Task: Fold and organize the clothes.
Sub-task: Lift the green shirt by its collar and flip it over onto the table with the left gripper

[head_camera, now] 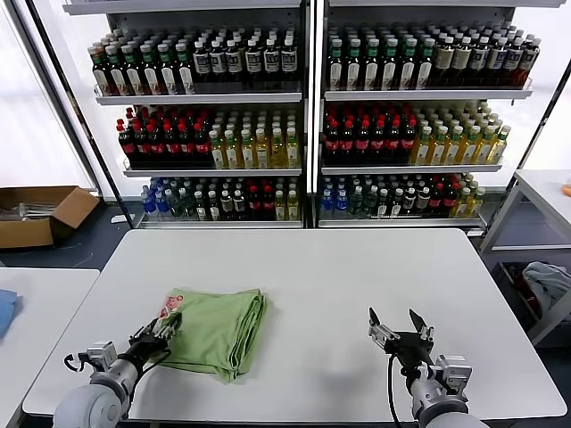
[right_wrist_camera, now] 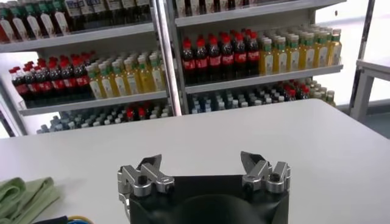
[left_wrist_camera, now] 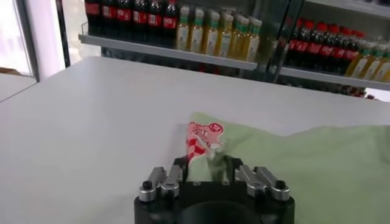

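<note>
A folded light green shirt (head_camera: 219, 330) lies on the white table (head_camera: 357, 267) at the front left. A red-and-white print shows at its left corner (left_wrist_camera: 201, 137). My left gripper (head_camera: 165, 328) sits at that left edge, and in the left wrist view its jaws (left_wrist_camera: 207, 167) have closed in on a bunched bit of the green fabric. My right gripper (head_camera: 399, 318) hovers over bare table at the front right, open and holding nothing (right_wrist_camera: 201, 161). The shirt's edge (right_wrist_camera: 21, 195) shows at the lower left in the right wrist view.
Shelves of bottles (head_camera: 303, 116) stand behind the table. A cardboard box (head_camera: 36, 214) lies on the floor at the left. A second table (head_camera: 36, 303) adjoins on the left, and a white cart (head_camera: 535, 205) with cloth stands at the right.
</note>
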